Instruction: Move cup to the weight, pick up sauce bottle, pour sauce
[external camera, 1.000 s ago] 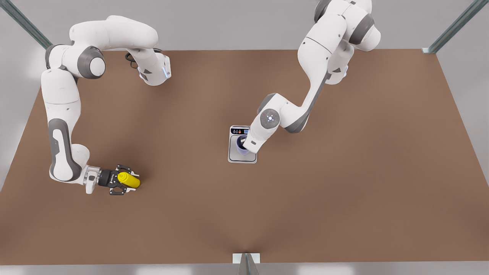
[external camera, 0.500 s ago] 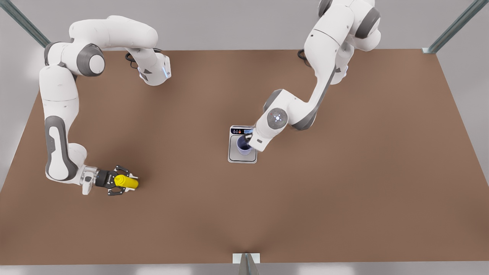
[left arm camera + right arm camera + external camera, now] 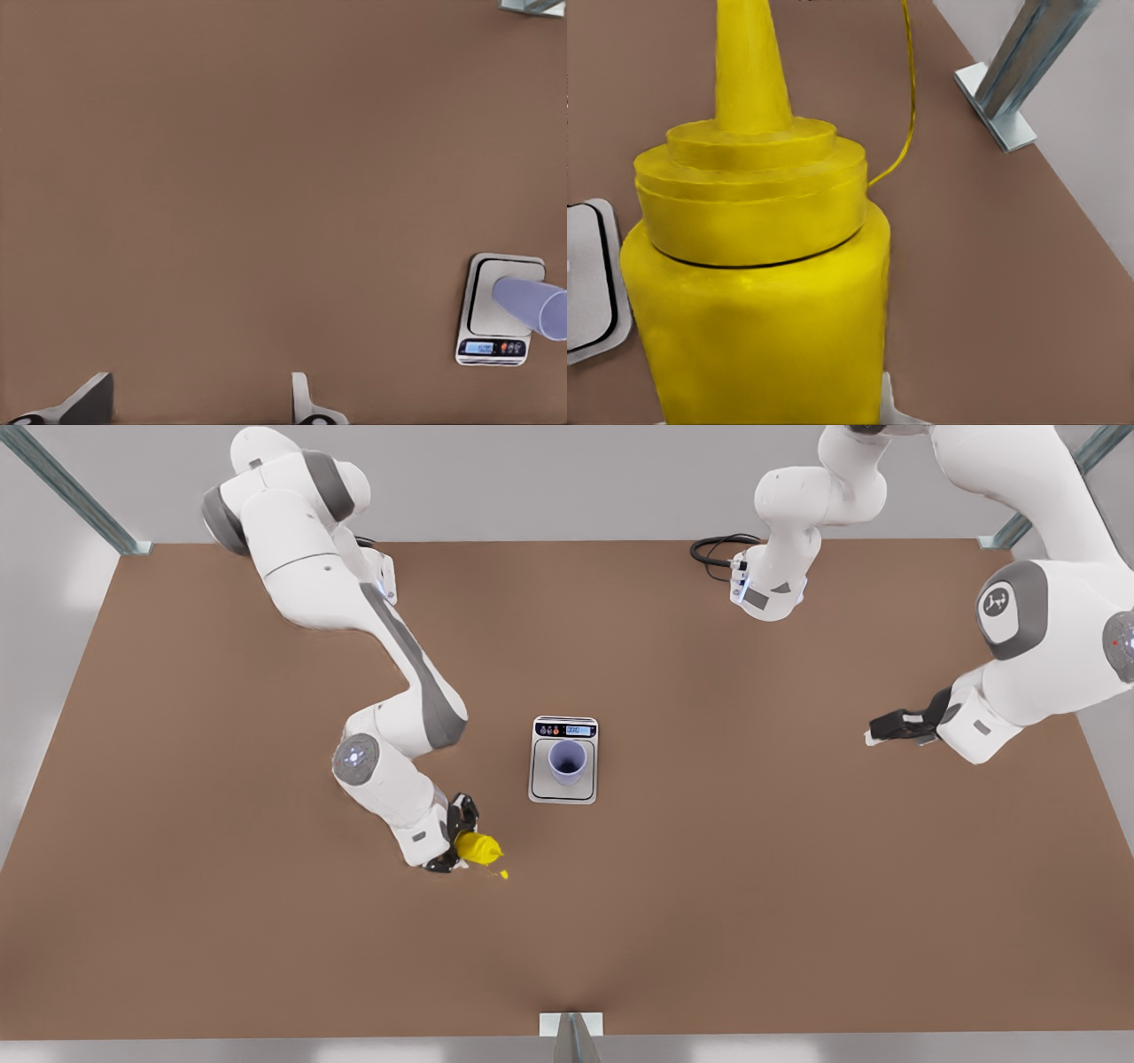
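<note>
The lavender cup [image 3: 567,762] stands upright on the plate of the silver weight [image 3: 540,786] at mid-table; the left wrist view shows the cup [image 3: 532,305] on the weight [image 3: 485,292] from far off. My right gripper [image 3: 456,837] is shut on the yellow sauce bottle [image 3: 477,848], which is tilted with its nozzle toward the front view's right, in front of and to the left of the weight. A thin yellow tether leaves the sauce bottle's collar, and the yellow cap on it hangs beside the nozzle. My left gripper [image 3: 881,731] waits open at the front view's right.
The brown table [image 3: 709,886] has metal frame posts at its far corners and a bracket [image 3: 571,1025] at the near edge. A black cable coil [image 3: 713,549] lies by the far arm base. A post foot [image 3: 997,111] stands beyond the bottle.
The left gripper let go of the cup and drew away to the front view's right. The right arm carried the bottle from the left to beside the weight and tilted it.
</note>
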